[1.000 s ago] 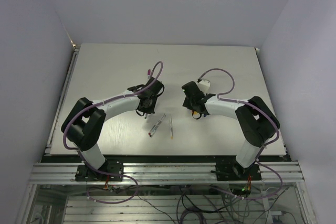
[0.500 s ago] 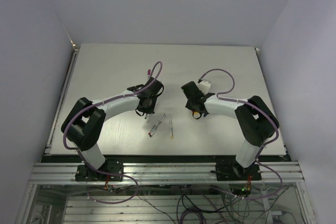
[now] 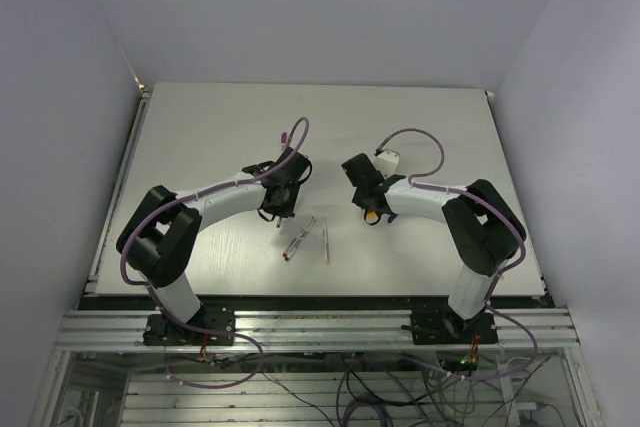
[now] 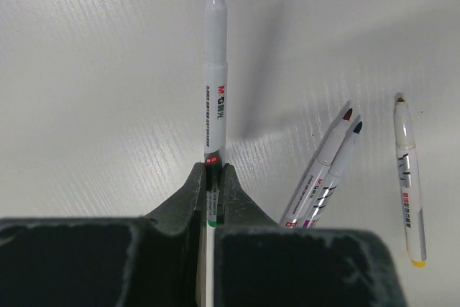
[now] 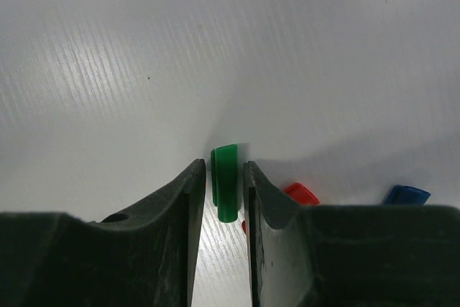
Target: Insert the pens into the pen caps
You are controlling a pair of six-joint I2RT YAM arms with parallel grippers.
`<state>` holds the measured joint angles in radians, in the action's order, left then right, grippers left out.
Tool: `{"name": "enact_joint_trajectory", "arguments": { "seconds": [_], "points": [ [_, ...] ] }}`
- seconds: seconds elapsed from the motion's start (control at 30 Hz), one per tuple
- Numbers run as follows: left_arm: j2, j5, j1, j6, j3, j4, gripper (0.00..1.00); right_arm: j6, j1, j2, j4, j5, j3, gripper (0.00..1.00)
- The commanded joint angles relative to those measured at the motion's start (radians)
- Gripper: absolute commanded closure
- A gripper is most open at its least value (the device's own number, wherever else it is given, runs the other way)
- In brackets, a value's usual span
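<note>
My left gripper (image 4: 214,170) is shut on a white pen (image 4: 214,70) with a green band, which points away over the table. Three more pens lie to its right: a red-tipped one (image 4: 323,163), a blue-tipped one (image 4: 341,165) and a yellow one (image 4: 407,177). My right gripper (image 5: 225,167) is low over the table, its jaws narrowly open around a green cap (image 5: 225,177), with a thin gap on each side. A red cap (image 5: 300,193) and a blue cap (image 5: 406,195) lie just right of it. In the top view both grippers (image 3: 280,209) (image 3: 372,209) sit mid-table.
In the top view the loose pens (image 3: 297,239) (image 3: 326,243) lie between the two arms, nearer the front edge. A small yellow piece (image 3: 371,215) shows under the right wrist. The white table (image 3: 200,137) is walled at the back and both sides.
The right wrist has shifted slightly to the left. The left arm has not moved and keeps its pen.
</note>
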<state>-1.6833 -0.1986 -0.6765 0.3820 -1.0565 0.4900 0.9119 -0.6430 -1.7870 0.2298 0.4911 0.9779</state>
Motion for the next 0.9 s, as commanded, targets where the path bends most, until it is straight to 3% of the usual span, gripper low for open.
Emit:
{"name": "enact_joint_trajectory", "arguments": {
  "seconds": [0.0,0.33,0.57,0.87],
  "points": [
    [0.003,0.013,0.007,0.0,0.008,-0.025,0.93,-0.001,0.0,-0.074,0.085,-0.028,-0.025,0.74],
    [0.009,0.02,0.006,-0.004,0.009,-0.028,0.93,-0.019,-0.001,-0.033,0.074,-0.062,-0.065,1.0],
    [0.053,0.038,0.006,-0.031,0.006,-0.087,0.93,-0.101,0.003,0.052,-0.029,-0.027,-0.053,1.0],
    [0.069,0.048,0.006,-0.054,-0.078,-0.205,0.93,-0.271,0.029,0.234,-0.34,-0.012,-0.084,1.0]
  ]
}}
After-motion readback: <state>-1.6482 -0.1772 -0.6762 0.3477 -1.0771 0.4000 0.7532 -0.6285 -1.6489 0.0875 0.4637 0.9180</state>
